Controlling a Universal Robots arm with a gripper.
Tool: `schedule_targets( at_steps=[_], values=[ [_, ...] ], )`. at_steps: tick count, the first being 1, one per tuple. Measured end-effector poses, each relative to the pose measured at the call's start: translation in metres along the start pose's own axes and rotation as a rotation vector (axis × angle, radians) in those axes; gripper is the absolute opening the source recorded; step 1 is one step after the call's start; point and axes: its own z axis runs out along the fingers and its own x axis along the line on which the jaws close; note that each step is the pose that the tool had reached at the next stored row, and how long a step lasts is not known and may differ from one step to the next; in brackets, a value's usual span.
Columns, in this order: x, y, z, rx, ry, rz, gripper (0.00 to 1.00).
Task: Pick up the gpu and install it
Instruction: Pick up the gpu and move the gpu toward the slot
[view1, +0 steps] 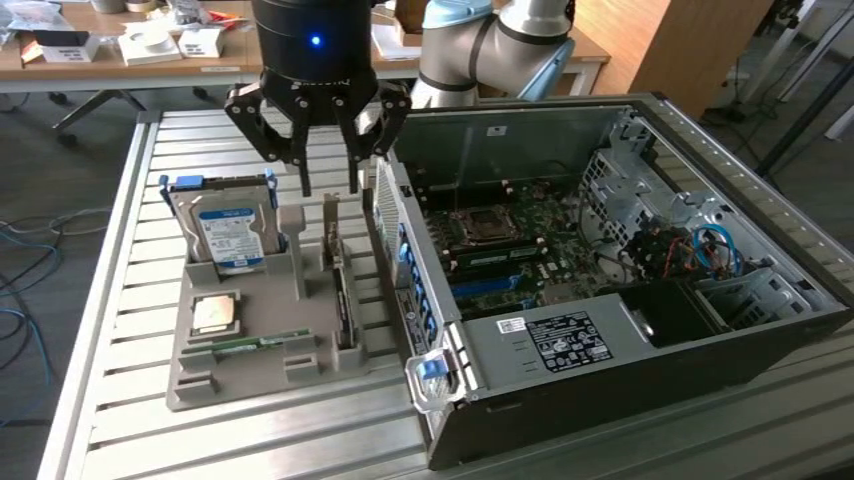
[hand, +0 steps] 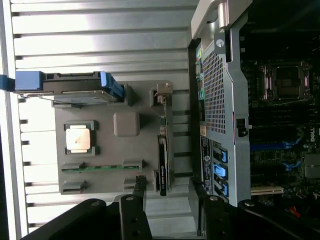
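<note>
The gpu (view1: 343, 308) stands on edge as a thin dark strip in a slot on the right side of the grey tray (view1: 254, 375). The wrist view has the gpu (hand: 163, 162) lying along the tray's edge nearest the computer case. My gripper (view1: 331, 183) hangs above the middle of the gpu slot, apart from the card. Its two black fingers (view1: 304, 180) point down, open, with nothing between them. In the wrist view my gripper (hand: 167, 202) straddles the line of the card.
On the tray (hand: 115, 175) also stand a silver hard drive (view1: 227, 235) in blue rails, a CPU (view1: 216, 313) and a green memory stick (view1: 247, 345). The open computer case (view1: 534, 385) lies close beside the tray, motherboard (view1: 527, 245) exposed. A slatted metal table (view1: 120, 300) carries everything.
</note>
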Motion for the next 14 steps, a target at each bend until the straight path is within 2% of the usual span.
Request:
schedule_targets(
  at_steps=[5, 14],
  values=[
    [0.000, -0.0001, 0.0027, -0.0001, 0.0000, 0.000, 0.47],
    [0.000, -0.0008, 0.0182, -0.0001, 0.0000, 0.000, 0.47]
  ],
)
